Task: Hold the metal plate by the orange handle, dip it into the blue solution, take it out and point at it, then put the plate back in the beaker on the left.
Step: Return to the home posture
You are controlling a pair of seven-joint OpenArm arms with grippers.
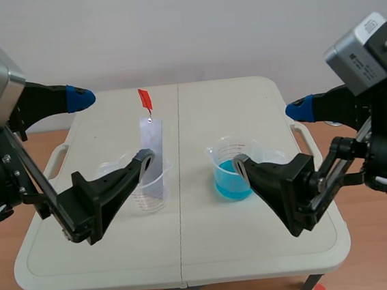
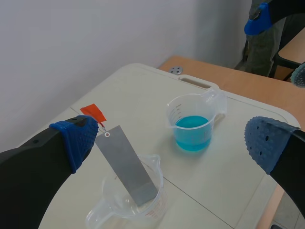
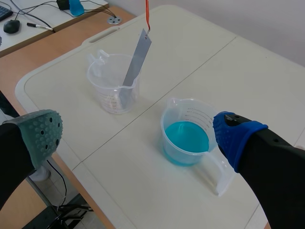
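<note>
scene view: two clear plastic beakers stand apart on the white table (image 1: pixel 258 248), one on each side of its centre seam. the left beaker (image 1: pixel 150 190) has red graduation marks on its wall. the right beaker (image 1: pixel 232 172) has fainter marks near its rim. the figures are too small to read in any view.

metal plate (image 1: pixel 151 143): its lower end stands inside the left beaker. it is tilted and leans on the rim, with most of its length above the beaker. the orange handle (image 1: pixel 145 99) is a small tag fixed at the hole in its upper end, and nothing holds it.

blue solution (image 1: pixel 231 182): fills roughly the lower half of the right beaker.

left gripper (image 2: pixel 169 143): fingers spread wide and gripping nothing. one finger hangs high above the table, in front of the left beaker only as the scene view shows it, the other is raised off to the side, well clear of the handle. neither finger touches the beaker.

right gripper (image 3: pixel 139 136): fingers also spread wide and empty. one finger is high above the table, well clear of the right beaker, and the other is raised at the table's edge.
</note>
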